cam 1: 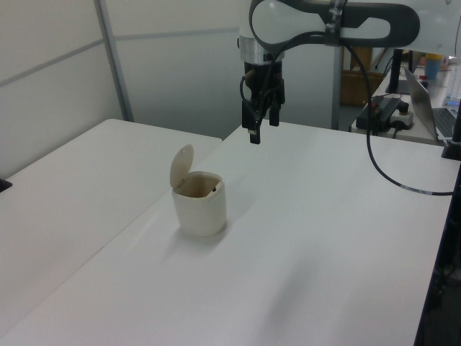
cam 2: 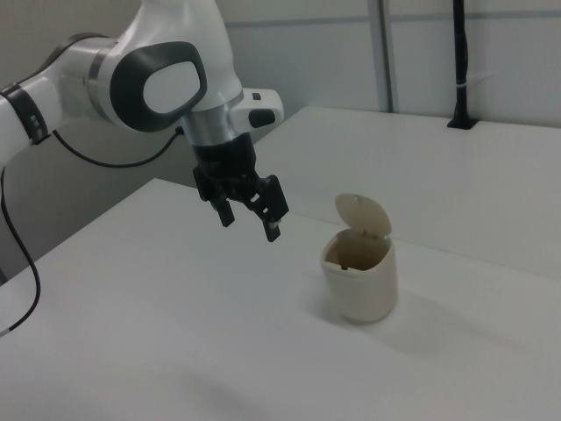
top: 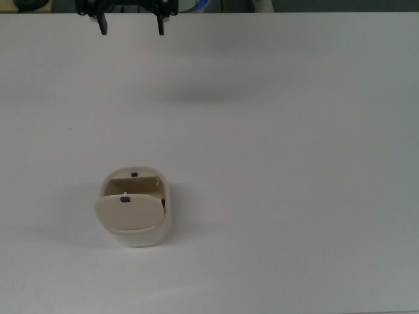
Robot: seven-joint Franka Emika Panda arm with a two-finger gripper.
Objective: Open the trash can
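Note:
The trash can [top: 136,216] [cam 1: 199,205] [cam 2: 359,276] is a small cream-white bin standing upright on the white table [top: 281,163]. Its beige lid [top: 128,212] [cam 1: 181,165] [cam 2: 364,213] is swung up on its hinge, and the inside shows. My gripper [top: 131,27] [cam 1: 259,130] [cam 2: 251,223] hangs in the air well away from the bin, at the top view's upper left. Its two black fingers are spread apart with nothing between them.
A second white table [cam 1: 79,173] adjoins at the left view's left. A laptop [cam 1: 425,97] and cables [cam 1: 392,173] lie at the left view's far right. A black post [cam 2: 460,66] stands on the far table in the right view.

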